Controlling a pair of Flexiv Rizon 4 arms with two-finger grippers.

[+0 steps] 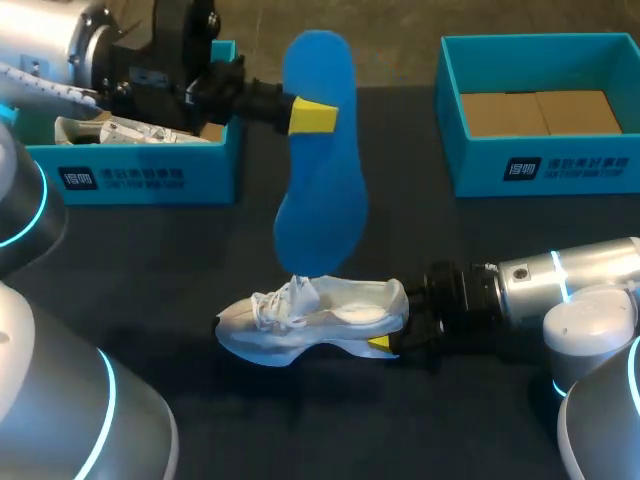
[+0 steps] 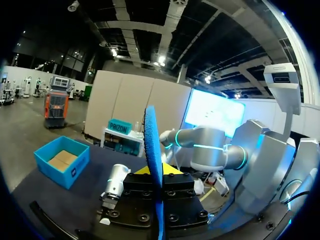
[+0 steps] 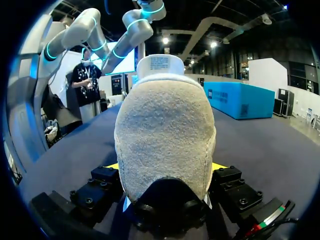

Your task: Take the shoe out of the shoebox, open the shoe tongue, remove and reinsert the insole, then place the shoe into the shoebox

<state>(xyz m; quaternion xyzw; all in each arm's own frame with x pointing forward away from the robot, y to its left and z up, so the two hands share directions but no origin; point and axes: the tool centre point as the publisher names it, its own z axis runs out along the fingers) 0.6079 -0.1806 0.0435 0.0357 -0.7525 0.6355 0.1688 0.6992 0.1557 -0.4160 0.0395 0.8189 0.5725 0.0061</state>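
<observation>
Insole up in the air, blue and upright, with our left end effector clamped on its upper part. Its lower tip hangs high above the white shoe. Our right end effector is clamped on the heel, and the shoe sits on the table, toe pointing left. Left shoebox sits far left, right shoebox far right, with bare table between their facing edges and left of the toe.

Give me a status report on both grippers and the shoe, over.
Left gripper shut on blue insole, held upright over the shoe. Right gripper shut on shoe heel, shoe on the table. Nothing between insole and shoe opening.
</observation>
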